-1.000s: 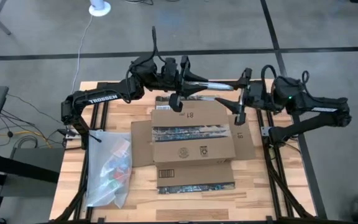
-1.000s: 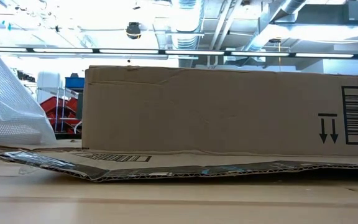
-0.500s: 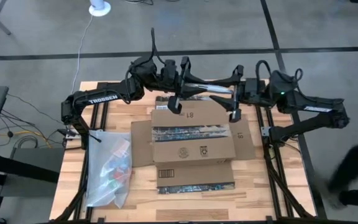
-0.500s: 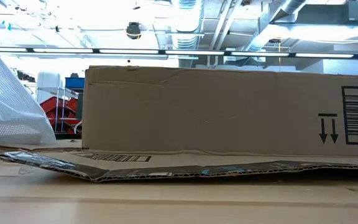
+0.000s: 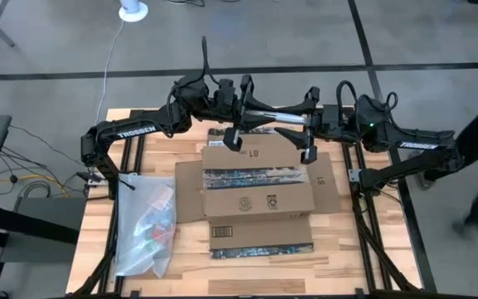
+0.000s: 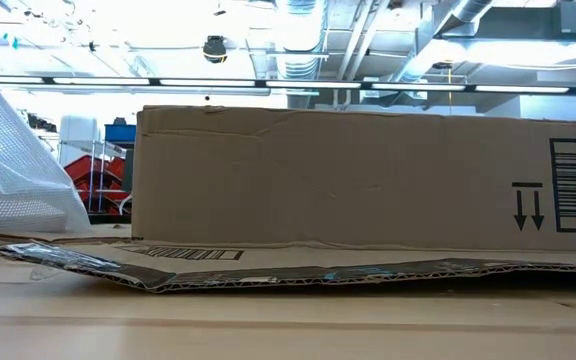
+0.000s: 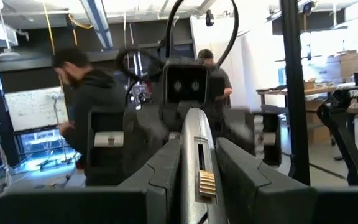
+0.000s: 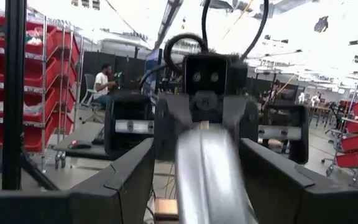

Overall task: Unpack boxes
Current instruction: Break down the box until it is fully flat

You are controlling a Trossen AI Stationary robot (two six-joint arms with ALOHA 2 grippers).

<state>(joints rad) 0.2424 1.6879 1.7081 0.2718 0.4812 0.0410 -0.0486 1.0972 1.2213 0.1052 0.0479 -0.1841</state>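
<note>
Evidently mid-handover: left pincer [image 5: 260, 118] grips, and right pincer [image 5: 287, 120] is open around, a silver tool [image 5: 274, 119] above the cardboard box [image 5: 258, 189]; the right one must close next.

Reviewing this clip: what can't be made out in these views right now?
- What is inside the box: the high view shows only cardboard on top, and the low view shows only its side wall.
- What the silver tool between the arms is: too small in the high view, blurred in the right wrist view.
- What is inside the bag: too small in the high view, cut off by the edge in the low view.
</note>
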